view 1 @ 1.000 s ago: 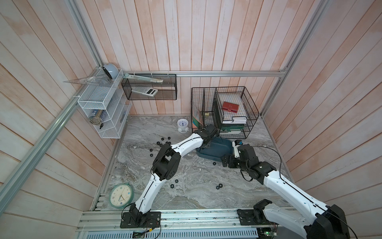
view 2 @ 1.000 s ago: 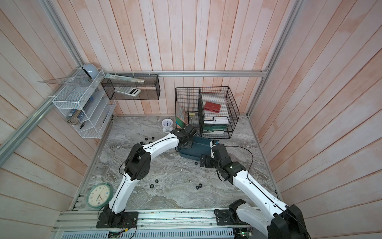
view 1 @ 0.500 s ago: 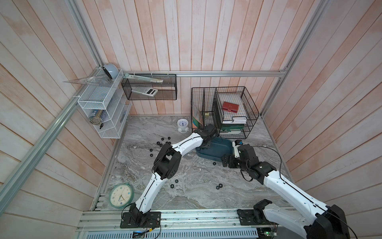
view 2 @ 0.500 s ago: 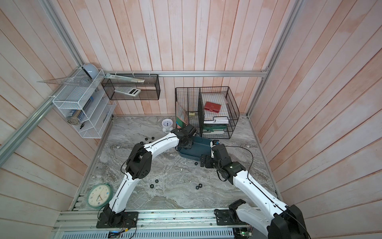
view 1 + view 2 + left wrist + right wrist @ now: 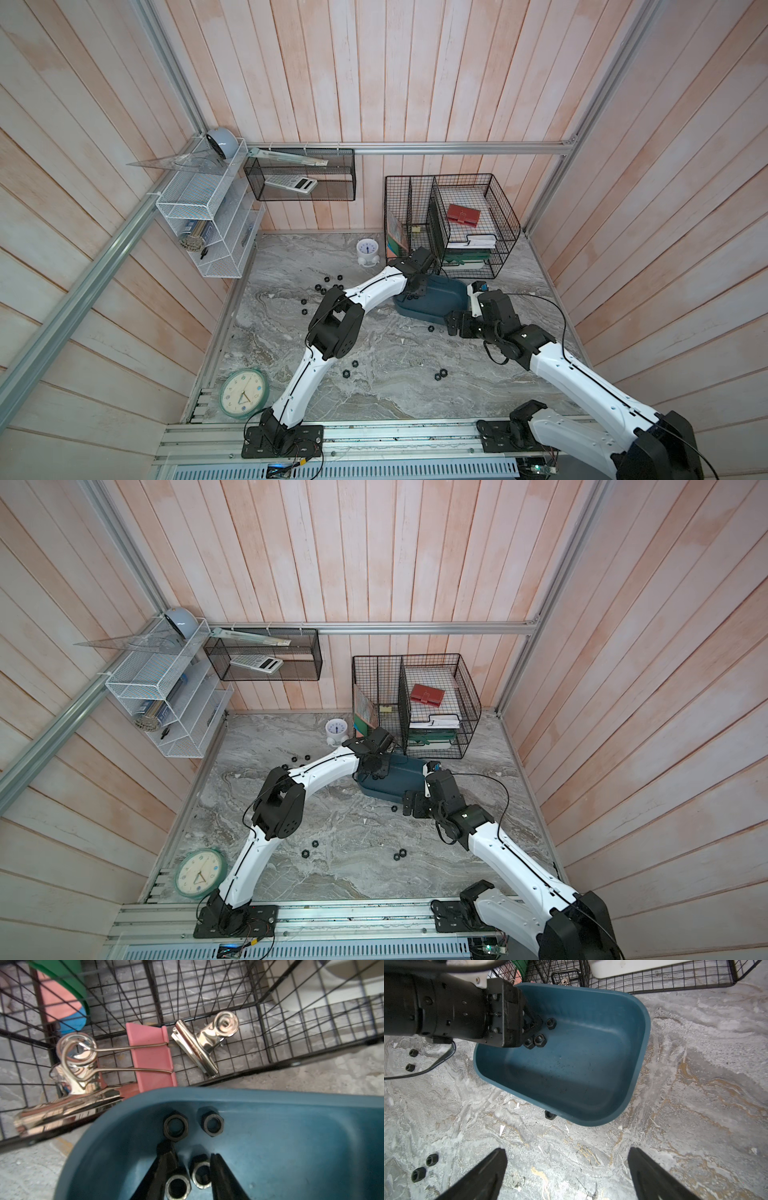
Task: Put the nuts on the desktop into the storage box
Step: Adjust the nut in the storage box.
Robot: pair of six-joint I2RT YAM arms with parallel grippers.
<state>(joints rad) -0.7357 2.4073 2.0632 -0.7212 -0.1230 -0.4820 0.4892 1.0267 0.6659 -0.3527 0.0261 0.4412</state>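
Note:
The dark teal storage box (image 5: 436,301) (image 5: 641,1043) lies on the grey marble desktop (image 5: 374,340) in front of the wire baskets. My left gripper (image 5: 191,1155) (image 5: 413,291) reaches down into it, jaws a little open. Two black nuts (image 5: 200,1174) (image 5: 178,1186) lie on the box floor between its fingers. Two more (image 5: 175,1126) (image 5: 213,1124) lie just beyond the tips. My right gripper (image 5: 566,1167) (image 5: 457,326) hangs wide open and empty over the desktop at the box's near side. Loose nuts lie on the desktop (image 5: 328,286) (image 5: 440,374), one against the box wall (image 5: 550,1114).
Black wire baskets (image 5: 457,224) stand right behind the box, with a pink binder clip (image 5: 151,1053) and steel clips (image 5: 203,1043) inside. A small white clock (image 5: 368,251) stands at the back, and a green round clock (image 5: 243,392) at the front left. A white mesh rack (image 5: 208,224) hangs on the left wall.

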